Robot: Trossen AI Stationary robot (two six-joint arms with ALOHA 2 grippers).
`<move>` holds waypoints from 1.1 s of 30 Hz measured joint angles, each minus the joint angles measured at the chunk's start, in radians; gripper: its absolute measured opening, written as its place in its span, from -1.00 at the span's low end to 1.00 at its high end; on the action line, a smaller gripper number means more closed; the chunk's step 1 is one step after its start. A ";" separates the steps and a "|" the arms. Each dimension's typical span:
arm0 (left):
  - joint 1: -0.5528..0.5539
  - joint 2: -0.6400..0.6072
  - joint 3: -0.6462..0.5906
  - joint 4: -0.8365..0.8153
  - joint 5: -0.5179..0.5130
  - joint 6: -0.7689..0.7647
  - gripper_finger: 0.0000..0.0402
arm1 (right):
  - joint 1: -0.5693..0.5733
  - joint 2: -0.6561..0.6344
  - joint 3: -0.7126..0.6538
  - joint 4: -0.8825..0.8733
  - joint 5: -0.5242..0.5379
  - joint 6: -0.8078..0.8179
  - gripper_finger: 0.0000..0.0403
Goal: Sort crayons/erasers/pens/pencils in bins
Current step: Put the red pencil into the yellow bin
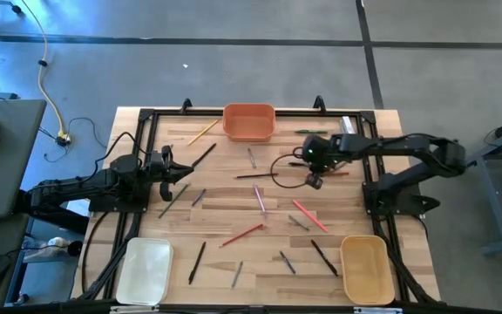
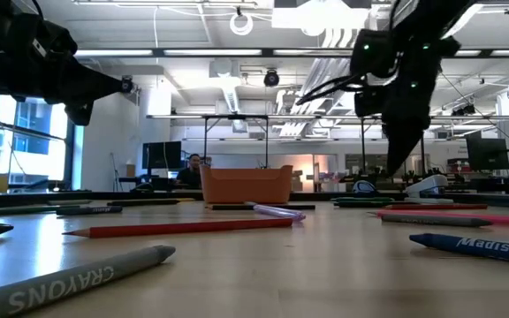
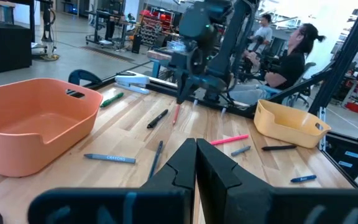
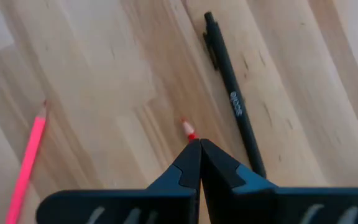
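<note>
Thin sticks lie scattered flat on the wooden table: a red one (image 1: 242, 235), a pink one (image 1: 260, 199), black ones (image 1: 197, 260) and others. An orange bin (image 1: 249, 122) stands at the far edge, a white bin (image 1: 145, 270) at the near left and a tan bin (image 1: 366, 269) at the near right. My right gripper (image 1: 314, 180) hangs over the table's right centre, pointing down, shut and empty above a red pencil. My left gripper (image 3: 196, 152) is shut and empty, and hovers above the left side (image 1: 168, 166). My right gripper has a red pencil on the table beneath its two shut fingers. Only the pencil's pointed tip (image 4: 188, 130) shows past the fingertips; the fingers hide the rest. The fingers point down from above, and their ends (image 2: 392, 170) stand clear of the tabletop.
A black pen (image 4: 232, 99) and a pink pencil (image 4: 28, 163) lie on the table beneath my right gripper. A green pen (image 1: 312, 132) and a light blue-and-white stapler (image 1: 349, 123) lie at the far right. A black frame (image 1: 146, 113) rims the table. People sit beyond it (image 3: 291, 59).
</note>
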 joint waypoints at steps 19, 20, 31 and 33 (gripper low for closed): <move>0.000 0.000 0.000 0.000 0.000 0.000 -1.00 | -0.076 0.265 0.187 -0.135 -0.039 -0.063 -0.87; 0.000 0.000 0.000 0.000 0.000 0.000 -1.00 | -0.074 0.265 0.187 -0.145 -0.039 -0.068 -0.82; 0.000 0.000 0.000 0.000 0.000 0.000 -1.00 | -0.012 0.265 0.165 -0.220 0.019 -0.111 -0.25; 0.000 0.000 0.000 0.000 0.000 0.000 -1.00 | -0.003 0.265 0.165 -0.202 0.027 -0.111 -0.22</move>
